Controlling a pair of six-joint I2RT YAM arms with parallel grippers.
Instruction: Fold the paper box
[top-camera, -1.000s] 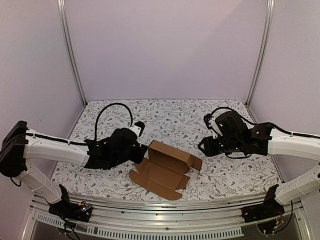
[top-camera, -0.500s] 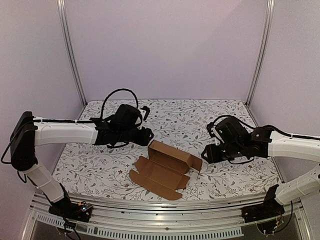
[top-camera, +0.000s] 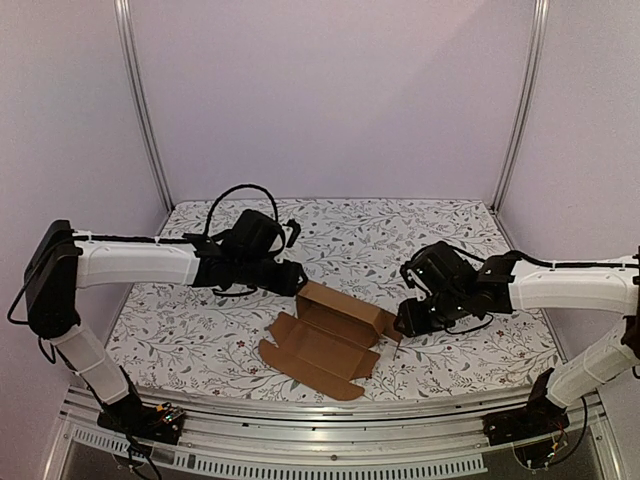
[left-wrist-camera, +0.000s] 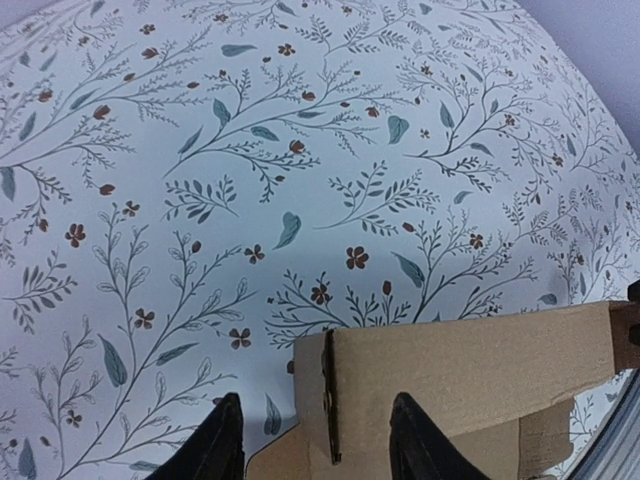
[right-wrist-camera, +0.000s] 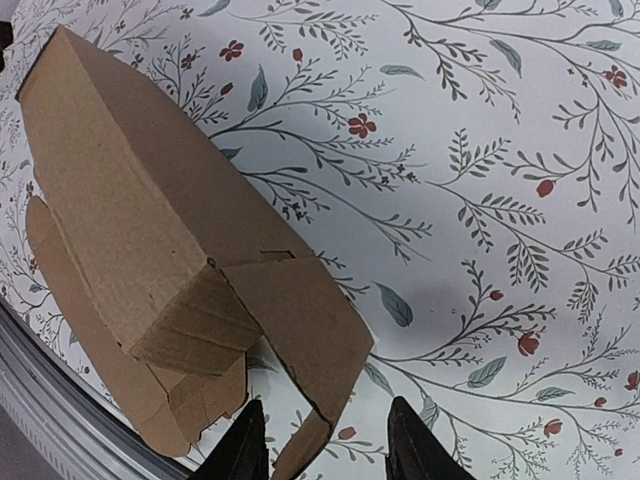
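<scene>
The paper box (top-camera: 330, 335) is plain brown cardboard, partly folded, lying on the floral table near the front centre, with flat flaps spread toward the front. My left gripper (top-camera: 296, 282) is open at the box's far left corner; in the left wrist view the box's corner (left-wrist-camera: 440, 375) sits between my open fingers (left-wrist-camera: 222, 440). My right gripper (top-camera: 402, 322) is open at the box's right end; in the right wrist view an end flap (right-wrist-camera: 300, 320) of the box (right-wrist-camera: 130, 210) reaches between the fingertips (right-wrist-camera: 415, 440).
The table has a white cloth with a leaf and flower print (top-camera: 440, 240). Metal frame posts (top-camera: 145, 110) stand at the back corners, and a metal rail (top-camera: 330, 410) runs along the front edge.
The left arm moved slightly back, staying near the box's far left corner. The right gripper moved down and left, closing in on the box's right end.
</scene>
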